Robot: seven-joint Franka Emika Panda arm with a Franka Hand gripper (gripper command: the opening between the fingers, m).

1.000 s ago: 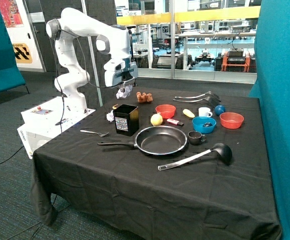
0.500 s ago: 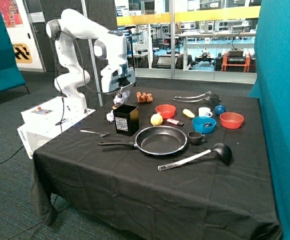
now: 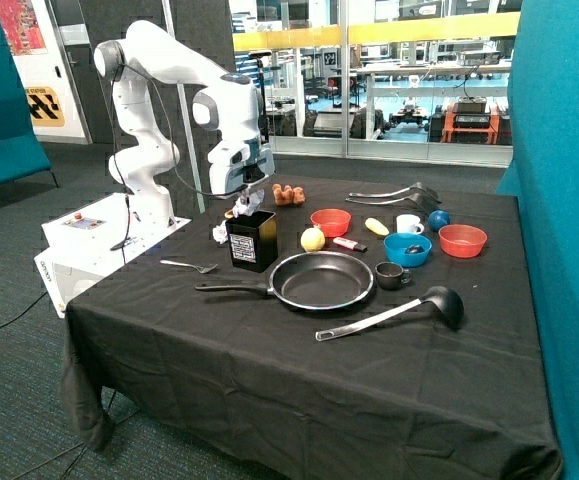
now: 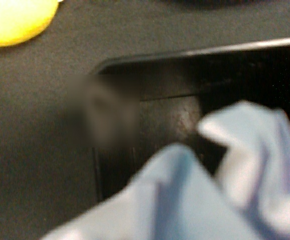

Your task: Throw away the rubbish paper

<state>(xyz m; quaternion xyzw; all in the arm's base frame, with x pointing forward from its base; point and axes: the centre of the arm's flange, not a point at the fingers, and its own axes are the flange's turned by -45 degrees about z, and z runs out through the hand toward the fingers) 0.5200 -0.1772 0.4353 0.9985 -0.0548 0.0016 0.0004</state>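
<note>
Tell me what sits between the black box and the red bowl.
The lemon lies between the black box and the red bowl, seen in the outside view.

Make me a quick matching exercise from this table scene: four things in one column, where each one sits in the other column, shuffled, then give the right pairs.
Things:
1. paper wad in the gripper
2. second paper wad
3. lemon
4. ladle

Places:
A. between the black box and the red bowl
B. on the cloth beside the box, on the robot base's side
C. in front of the frying pan
D. just above the box's open top

Pairs: 1-D, 2-B, 3-A, 4-C

Paper wad point(image 4: 195, 200) — perhaps edge-cropped, blurred
</note>
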